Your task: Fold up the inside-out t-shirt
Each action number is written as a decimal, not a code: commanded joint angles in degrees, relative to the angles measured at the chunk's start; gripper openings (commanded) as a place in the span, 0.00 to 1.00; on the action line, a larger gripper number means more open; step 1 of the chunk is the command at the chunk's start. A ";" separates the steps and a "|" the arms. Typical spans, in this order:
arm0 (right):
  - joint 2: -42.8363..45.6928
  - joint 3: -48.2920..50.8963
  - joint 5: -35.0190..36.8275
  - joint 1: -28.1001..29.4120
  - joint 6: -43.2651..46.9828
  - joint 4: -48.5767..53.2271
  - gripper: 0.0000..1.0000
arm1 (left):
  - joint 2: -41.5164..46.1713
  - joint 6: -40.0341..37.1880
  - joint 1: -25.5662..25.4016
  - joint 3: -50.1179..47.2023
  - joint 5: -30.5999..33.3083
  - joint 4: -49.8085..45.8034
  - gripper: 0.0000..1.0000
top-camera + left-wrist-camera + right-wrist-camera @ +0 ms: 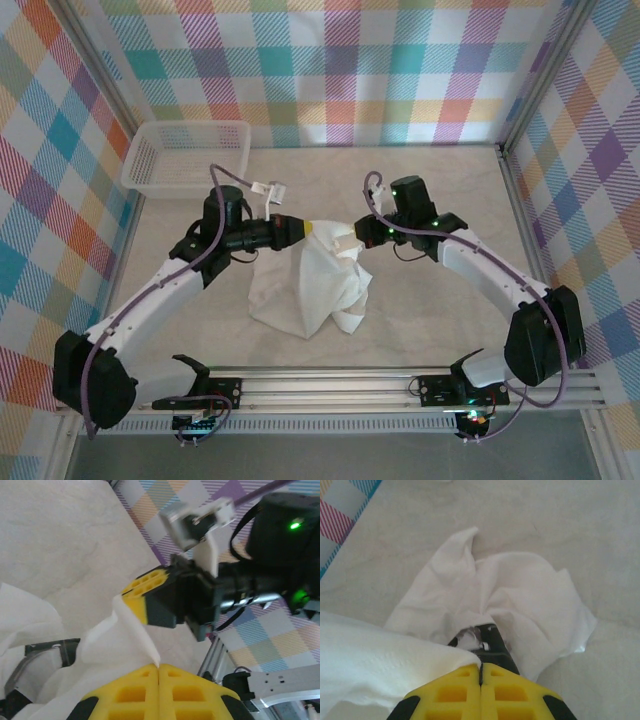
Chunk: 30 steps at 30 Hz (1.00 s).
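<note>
The inside-out t-shirt (310, 285) is a crumpled white bundle, lifted at its top and draping down to the table in the middle. My left gripper (306, 228) comes in from the left and my right gripper (357, 236) from the right, nearly meeting at the shirt's raised top. In the left wrist view my yellow fingers (159, 669) are shut, pinching a thin edge of the shirt (107, 647), with the right gripper's yellow finger (142, 591) just beyond. In the right wrist view my gripper (481, 669) is shut on a fold of the shirt (375, 655). The rest of the shirt (525, 595) hangs below.
A white mesh basket (185, 155) stands in the back left corner of the table (440, 310). Plaid walls close in the left, back and right sides. An aluminium rail (330, 385) with the arm bases runs along the near edge.
</note>
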<state>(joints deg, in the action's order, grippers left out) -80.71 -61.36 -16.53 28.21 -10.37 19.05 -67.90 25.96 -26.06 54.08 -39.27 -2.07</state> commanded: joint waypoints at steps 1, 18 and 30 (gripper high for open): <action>3.13 1.81 -0.21 0.36 -2.30 -3.93 0.11 | 0.17 4.99 0.75 -2.22 -1.23 3.35 0.00; 4.74 15.70 9.04 2.74 26.33 -26.18 0.81 | -1.51 3.34 0.75 0.66 -2.90 0.47 0.00; -0.18 14.00 2.56 8.00 48.60 -35.31 0.65 | -1.44 3.83 2.27 3.70 -0.51 -1.86 0.00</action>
<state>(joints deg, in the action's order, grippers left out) -81.28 -46.22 -13.04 34.74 29.82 -11.64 -69.76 30.22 -25.54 54.70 -40.32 -3.27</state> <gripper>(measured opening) 0.682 0.050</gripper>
